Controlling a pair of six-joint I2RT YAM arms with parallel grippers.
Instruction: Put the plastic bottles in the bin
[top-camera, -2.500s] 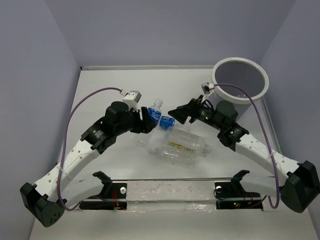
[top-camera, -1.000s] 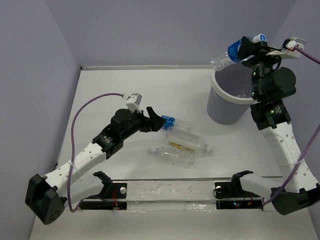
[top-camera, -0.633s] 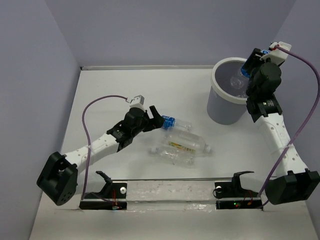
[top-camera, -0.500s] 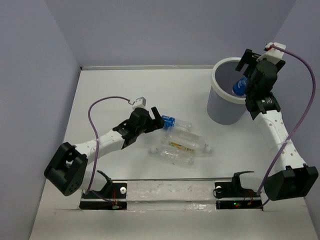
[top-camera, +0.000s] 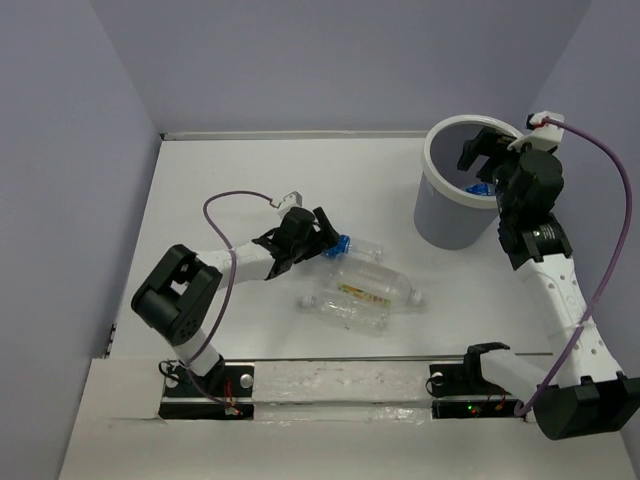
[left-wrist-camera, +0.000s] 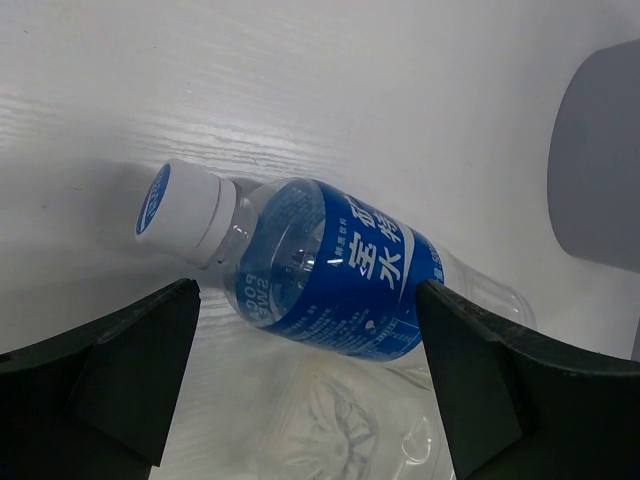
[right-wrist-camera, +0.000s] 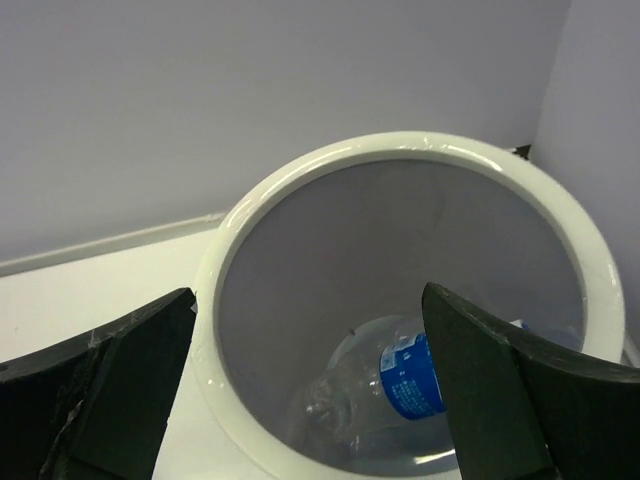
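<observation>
The right end effector (top-camera: 487, 150) hangs released over the bin (right-wrist-camera: 400, 146), a bottle (right-wrist-camera: 405, 385) lying inside. Well left of the bin, the unclenched left end effector (left-wrist-camera: 305, 290) straddles a blue-labelled bottle (left-wrist-camera: 330, 265), seemingly readying a grasp.

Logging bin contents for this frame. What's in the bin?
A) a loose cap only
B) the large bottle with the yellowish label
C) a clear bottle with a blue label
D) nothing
C: the right wrist view shows a clear blue-labelled bottle lying at the bottom of the bin, while the large yellowish-labelled bottle lies outside it in the top view.
</observation>
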